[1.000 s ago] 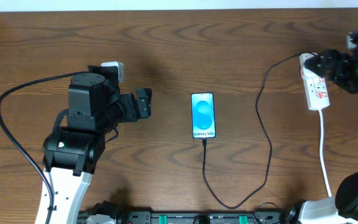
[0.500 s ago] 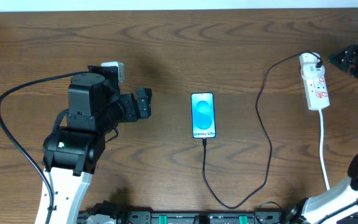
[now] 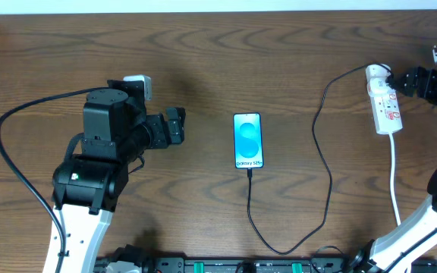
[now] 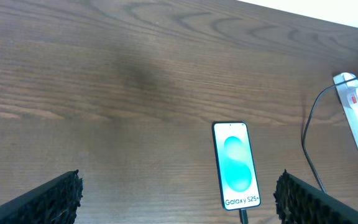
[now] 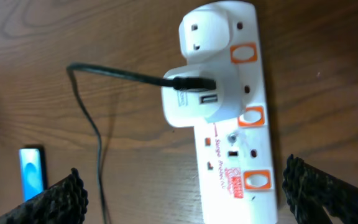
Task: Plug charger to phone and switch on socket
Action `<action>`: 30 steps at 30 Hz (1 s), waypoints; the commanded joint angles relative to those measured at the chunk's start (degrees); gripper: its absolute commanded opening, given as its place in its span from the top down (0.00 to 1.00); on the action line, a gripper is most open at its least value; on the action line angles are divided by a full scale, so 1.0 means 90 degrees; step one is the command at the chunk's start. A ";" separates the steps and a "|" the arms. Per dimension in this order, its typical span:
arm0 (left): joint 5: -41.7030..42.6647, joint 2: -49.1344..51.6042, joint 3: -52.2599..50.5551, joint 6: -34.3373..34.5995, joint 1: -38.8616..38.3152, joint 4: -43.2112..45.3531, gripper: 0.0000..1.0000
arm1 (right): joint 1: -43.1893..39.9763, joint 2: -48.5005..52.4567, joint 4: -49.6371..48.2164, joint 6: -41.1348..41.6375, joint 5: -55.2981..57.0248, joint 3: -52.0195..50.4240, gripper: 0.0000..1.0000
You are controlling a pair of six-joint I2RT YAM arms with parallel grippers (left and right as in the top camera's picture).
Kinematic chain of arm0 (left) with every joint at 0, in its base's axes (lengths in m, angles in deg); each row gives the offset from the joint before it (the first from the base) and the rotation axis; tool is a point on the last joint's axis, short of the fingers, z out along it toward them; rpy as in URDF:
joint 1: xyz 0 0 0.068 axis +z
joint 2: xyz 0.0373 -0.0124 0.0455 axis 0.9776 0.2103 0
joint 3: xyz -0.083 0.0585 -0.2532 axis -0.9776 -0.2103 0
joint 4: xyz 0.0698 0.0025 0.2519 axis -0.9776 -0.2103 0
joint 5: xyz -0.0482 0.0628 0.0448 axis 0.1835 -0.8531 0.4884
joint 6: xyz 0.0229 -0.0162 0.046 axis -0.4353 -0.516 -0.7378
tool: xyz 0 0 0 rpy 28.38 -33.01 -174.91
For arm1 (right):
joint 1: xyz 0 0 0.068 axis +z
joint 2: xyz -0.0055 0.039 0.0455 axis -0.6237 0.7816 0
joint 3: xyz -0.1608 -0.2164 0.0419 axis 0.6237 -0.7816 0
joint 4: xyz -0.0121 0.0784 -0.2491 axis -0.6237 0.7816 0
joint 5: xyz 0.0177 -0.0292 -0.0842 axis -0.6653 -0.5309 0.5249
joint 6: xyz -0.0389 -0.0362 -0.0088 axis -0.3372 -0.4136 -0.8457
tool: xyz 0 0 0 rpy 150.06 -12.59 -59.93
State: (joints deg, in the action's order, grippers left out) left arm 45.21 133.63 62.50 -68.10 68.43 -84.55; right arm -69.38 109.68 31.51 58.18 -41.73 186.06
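The phone (image 3: 248, 141) lies flat mid-table, its blue screen lit. The thin black charger cable (image 3: 328, 163) meets the phone's bottom edge, loops toward the front edge and runs up to the white socket strip (image 3: 385, 105) at the far right. My right gripper (image 3: 410, 80) is open just right of the strip's far end. In the right wrist view the strip (image 5: 236, 140) with orange switches and a white adapter (image 5: 191, 96) lies between my open fingers (image 5: 316, 193). My left gripper (image 3: 175, 126) is open and empty, left of the phone (image 4: 236, 165).
The strip's white cord (image 3: 394, 178) runs toward the front right, near the right arm's base. A thick black robot cable (image 3: 10, 163) loops left of the left arm. The table's far edge meets a white strip along the top.
My right gripper drew back to the right from the strip, then came back close to its far end. The left arm, phone and cable have not moved.
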 commanded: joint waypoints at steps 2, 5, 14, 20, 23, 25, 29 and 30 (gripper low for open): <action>-0.0090 -0.0015 0.0056 -0.0087 0.0017 -0.0005 0.01 | 0.0114 0.0357 -0.0233 -0.0192 0.0138 0.0119 0.01; -0.0090 -0.0015 0.0056 -0.0087 0.0017 -0.0005 0.01 | 0.0168 0.0512 -0.0313 -0.0061 0.0138 0.0119 0.01; -0.0087 -0.0015 0.0056 -0.0087 0.0017 -0.0005 0.01 | 0.0381 0.0869 -0.0423 0.0032 0.0066 0.0119 0.01; -0.0087 -0.0015 0.0056 -0.0087 0.0017 -0.0005 0.01 | 0.0568 0.0877 -0.0471 0.0034 0.0068 0.0119 0.01; -0.0090 -0.0015 0.0056 -0.0087 0.0017 -0.0005 0.01 | 0.0612 0.0879 -0.0522 0.0046 0.0070 0.0114 0.01; -0.0090 -0.0015 0.0056 -0.0087 0.0017 -0.0005 0.01 | 0.0624 0.0879 -0.0546 0.0058 0.0070 0.0114 0.01; -0.0090 -0.0015 0.0056 -0.0087 0.0017 -0.0005 0.01 | 0.0624 0.0879 -0.0546 0.0056 0.0070 0.0114 0.01; -0.0090 -0.0015 0.0056 -0.0087 0.0017 -0.0005 0.01 | 0.0624 0.0879 -0.0546 0.0056 0.0073 0.0114 0.01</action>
State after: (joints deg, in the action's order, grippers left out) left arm 45.21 133.63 62.50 -68.10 68.43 -84.55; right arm -64.35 117.09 26.81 58.07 -39.89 186.13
